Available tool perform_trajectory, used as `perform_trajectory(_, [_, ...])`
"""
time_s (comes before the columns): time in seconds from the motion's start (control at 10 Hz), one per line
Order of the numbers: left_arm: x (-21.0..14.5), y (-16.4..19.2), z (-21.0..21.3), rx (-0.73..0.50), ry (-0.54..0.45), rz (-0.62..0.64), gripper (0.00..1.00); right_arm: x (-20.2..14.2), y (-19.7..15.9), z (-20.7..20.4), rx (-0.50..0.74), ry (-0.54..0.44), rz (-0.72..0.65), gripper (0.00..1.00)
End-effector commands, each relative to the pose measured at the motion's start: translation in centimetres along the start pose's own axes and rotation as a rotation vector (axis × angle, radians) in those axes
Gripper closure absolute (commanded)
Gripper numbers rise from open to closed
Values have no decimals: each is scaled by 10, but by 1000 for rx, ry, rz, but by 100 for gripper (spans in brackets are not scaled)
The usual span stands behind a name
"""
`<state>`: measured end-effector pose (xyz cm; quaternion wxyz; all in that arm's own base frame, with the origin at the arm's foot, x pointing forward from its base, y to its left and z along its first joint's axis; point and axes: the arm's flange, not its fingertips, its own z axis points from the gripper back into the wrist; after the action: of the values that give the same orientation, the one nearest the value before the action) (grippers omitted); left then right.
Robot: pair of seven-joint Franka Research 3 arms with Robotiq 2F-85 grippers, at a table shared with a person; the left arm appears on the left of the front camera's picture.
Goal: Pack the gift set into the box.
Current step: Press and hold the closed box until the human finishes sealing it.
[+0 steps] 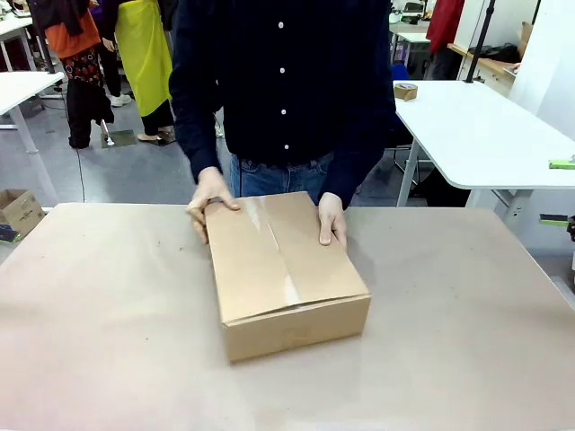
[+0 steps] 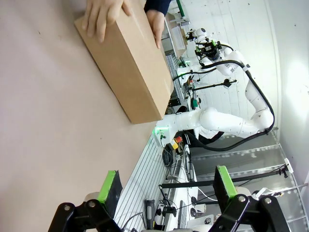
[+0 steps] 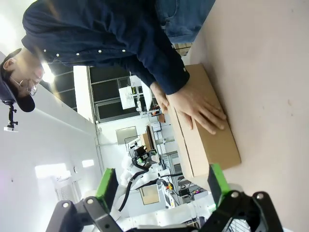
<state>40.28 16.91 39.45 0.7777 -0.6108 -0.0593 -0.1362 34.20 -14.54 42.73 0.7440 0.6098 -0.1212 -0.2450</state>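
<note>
The box (image 1: 287,274) sits shut in the middle of the bench (image 1: 108,314), a person's hands (image 1: 331,220) flat on its far end. The left jaws and right jaws both stand spread wide, holding nothing.

Count per kind:

- Large brown box (image 1: 286,274): one, on one covered table (image 1: 108,341).
- Person at the far side (image 1: 281,81): one.
- Hands on the box: two, one hand (image 1: 210,202) and the other hand (image 1: 331,222).
- Grippers: two, the left gripper (image 2: 166,181) and the right gripper (image 3: 161,176). Each has two fingers with one green pad per finger, four pads in total.
- White tables in the background: at least four, two at the left, a large one at the right and one farther back.
- Small carton (image 1: 18,211) on the floor: one.
</note>
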Motion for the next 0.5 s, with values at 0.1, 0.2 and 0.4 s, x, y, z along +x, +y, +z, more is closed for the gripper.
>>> perform_trajectory(0.1, [-3, -2, -2, 7, -1, -5, 0, 0, 1, -3, 27, -11, 17, 0])
perform_trajectory(0.2, [-3, -2, -2, 7, -1, -5, 0, 0, 1, -3, 27, -11, 17, 0])
perform_trajectory(0.4, [-3, -2, -2, 7, -1, -5, 0, 0, 1, -3, 27, -11, 17, 0])
